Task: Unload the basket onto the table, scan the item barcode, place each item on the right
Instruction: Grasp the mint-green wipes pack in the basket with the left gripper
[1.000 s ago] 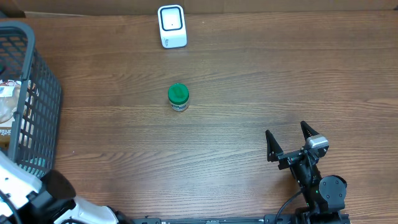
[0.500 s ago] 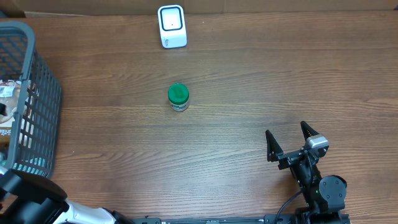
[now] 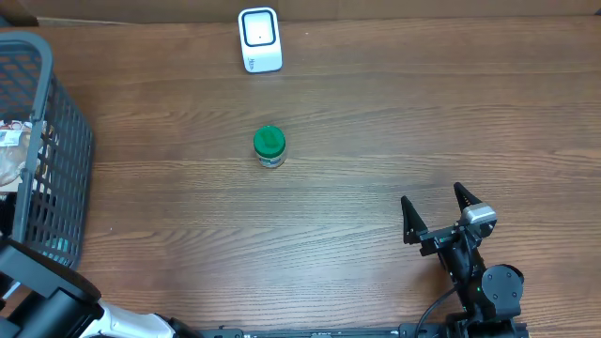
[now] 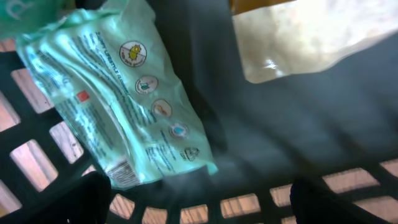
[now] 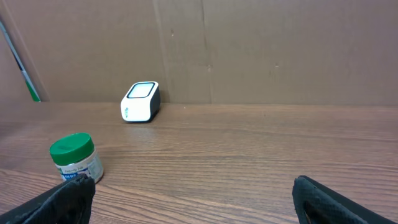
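Overhead: basket (image 3: 61, 160) cut by the left edge, its packets (image 3: 11, 150) mostly out of frame, can't identify. Left arm (image 3: 52, 305) cropped at the bottom-left corner, its end hidden. Right arm base (image 3: 498, 291) cut by the bottom edge. Jar (image 3: 269, 143) seen from above, label nearly all hidden under the lid.

Left wrist: whole view blurred. Left claw (image 4: 205, 202) shows only dark tips in the bottom corners. Teal pouch (image 4: 118, 99) cropped top-left, print unreadable. Pale bag (image 4: 311, 37) cut by the top edge, contents unclear.

Right wrist: right claw (image 5: 193, 199) shows tips only, at the bottom corners. Jar label and scanner (image 5: 140, 101) marking too small to read. Green stick (image 5: 18, 62) cut by the left edge.
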### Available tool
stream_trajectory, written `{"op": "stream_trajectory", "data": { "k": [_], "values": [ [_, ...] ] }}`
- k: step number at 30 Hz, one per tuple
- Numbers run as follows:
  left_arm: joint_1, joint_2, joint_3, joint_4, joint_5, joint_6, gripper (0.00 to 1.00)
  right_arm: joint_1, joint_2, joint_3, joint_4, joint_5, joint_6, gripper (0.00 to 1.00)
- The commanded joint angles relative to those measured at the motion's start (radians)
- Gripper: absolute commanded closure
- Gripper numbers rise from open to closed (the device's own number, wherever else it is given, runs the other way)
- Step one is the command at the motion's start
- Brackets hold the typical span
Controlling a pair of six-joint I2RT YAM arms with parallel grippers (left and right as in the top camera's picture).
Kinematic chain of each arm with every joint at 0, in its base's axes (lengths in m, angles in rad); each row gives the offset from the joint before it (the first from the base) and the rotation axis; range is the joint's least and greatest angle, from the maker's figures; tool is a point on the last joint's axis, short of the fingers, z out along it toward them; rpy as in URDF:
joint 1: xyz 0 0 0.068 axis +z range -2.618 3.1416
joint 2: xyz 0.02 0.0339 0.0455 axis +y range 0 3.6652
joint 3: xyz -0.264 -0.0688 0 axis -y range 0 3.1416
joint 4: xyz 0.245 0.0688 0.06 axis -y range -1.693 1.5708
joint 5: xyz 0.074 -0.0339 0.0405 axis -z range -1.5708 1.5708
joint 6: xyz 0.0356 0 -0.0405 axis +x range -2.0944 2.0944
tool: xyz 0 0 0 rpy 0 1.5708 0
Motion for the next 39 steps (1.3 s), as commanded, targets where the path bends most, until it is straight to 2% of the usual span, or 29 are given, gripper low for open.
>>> {"op": "stream_trajectory", "data": {
  "k": [1, 16, 21, 26, 28, 31, 34, 39],
  "values": [
    [0.0, -0.003, -0.045, 0.035, -0.054, -0.013, 0.05, -0.005, -0.01, -0.011, 0.003, -0.005, 0.008, 0.0],
    [0.0, 0.008, -0.092, 0.108, -0.108, -0.012, 0.08, -0.005, -0.01, -0.011, 0.003, -0.005, 0.008, 0.0],
    [0.0, 0.065, -0.102, 0.122, -0.108, -0.013, 0.09, -0.005, -0.01, -0.011, 0.003, -0.005, 0.008, 0.0],
    [0.0, 0.158, -0.102, 0.125, -0.108, -0.013, 0.15, -0.005, -0.01, -0.011, 0.003, -0.005, 0.008, 0.0],
    [0.0, 0.188, -0.102, 0.125, -0.107, -0.013, 0.26, -0.005, -0.01, -0.011, 0.003, -0.005, 0.008, 0.0],
    [0.0, 0.213, -0.102, 0.125, -0.104, -0.013, 0.64, -0.005, -0.01, -0.011, 0.003, -0.004, 0.008, 0.0],
    [-0.001, 0.213, -0.097, 0.124, -0.102, -0.013, 0.95, -0.005, -0.01, -0.011, 0.003, -0.005, 0.008, 0.0],
    [-0.001, 0.213, -0.049, 0.065, -0.07, -0.013, 0.96, -0.005, -0.01, -0.011, 0.003, -0.005, 0.008, 0.0]
  ]
}}
